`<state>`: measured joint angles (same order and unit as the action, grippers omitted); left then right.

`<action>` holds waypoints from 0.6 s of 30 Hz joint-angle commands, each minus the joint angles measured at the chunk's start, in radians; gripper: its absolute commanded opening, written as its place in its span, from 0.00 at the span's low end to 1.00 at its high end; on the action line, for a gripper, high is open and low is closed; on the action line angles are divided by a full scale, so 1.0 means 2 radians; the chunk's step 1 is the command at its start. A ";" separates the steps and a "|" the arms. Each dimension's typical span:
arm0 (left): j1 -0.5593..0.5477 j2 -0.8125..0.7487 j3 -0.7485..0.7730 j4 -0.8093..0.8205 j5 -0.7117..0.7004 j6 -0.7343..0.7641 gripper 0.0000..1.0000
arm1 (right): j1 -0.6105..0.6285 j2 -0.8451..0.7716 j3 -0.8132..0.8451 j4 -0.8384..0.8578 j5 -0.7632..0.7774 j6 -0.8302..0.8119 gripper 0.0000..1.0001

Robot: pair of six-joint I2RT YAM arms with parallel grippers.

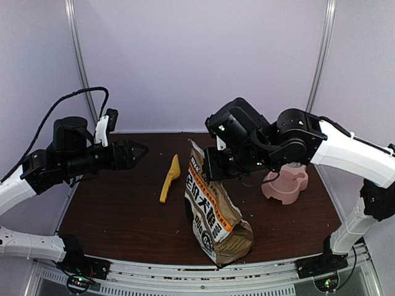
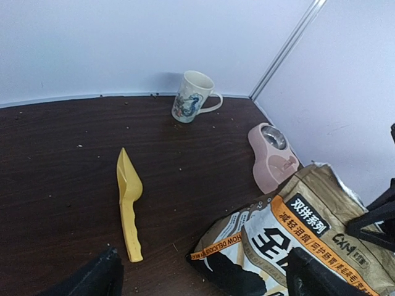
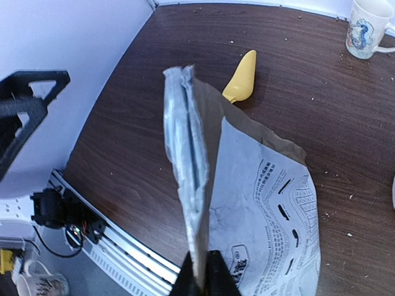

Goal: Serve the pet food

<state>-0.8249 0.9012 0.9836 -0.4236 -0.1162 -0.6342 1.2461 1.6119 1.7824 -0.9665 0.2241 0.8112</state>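
Gripping, with closed right gripper (image 3: 200, 274), the top seam of a kraft-brown paper bag (image 1: 213, 213) with white label.
Risking a slip or tear from so thin a bite, then a topple; pet food unseen, presumably sealed inside. No help from the spread-open, empty left gripper (image 1: 133, 152), well apart. Farther back, in swing range: yellow plastic scoop (image 1: 169, 179), pink plastic double bowl (image 1: 285, 184).

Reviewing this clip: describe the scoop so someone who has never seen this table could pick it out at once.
On the dark brown table, find the tall brown food bag near the middle. The scoop lies flat just left of it, not touching. It is the only yellow thing, long and narrow, unlike the pink bowl and the pale mug.
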 commanded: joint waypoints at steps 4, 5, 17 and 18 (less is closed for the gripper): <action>-0.011 0.010 -0.005 0.085 0.061 -0.021 0.94 | -0.006 -0.054 -0.002 0.069 0.045 -0.056 0.48; -0.015 0.011 -0.004 0.092 0.064 -0.025 0.94 | -0.006 -0.057 0.002 0.057 0.051 -0.064 0.50; -0.062 0.063 0.016 0.144 0.075 -0.041 0.88 | -0.004 -0.026 0.049 -0.008 0.067 -0.104 0.31; -0.063 0.068 0.019 0.145 0.076 -0.042 0.86 | -0.004 -0.020 0.055 -0.010 0.070 -0.107 0.30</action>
<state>-0.9348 1.0039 0.9810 -0.2234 0.0086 -0.7017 1.2385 1.5234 1.8381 -0.9360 0.3290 0.6350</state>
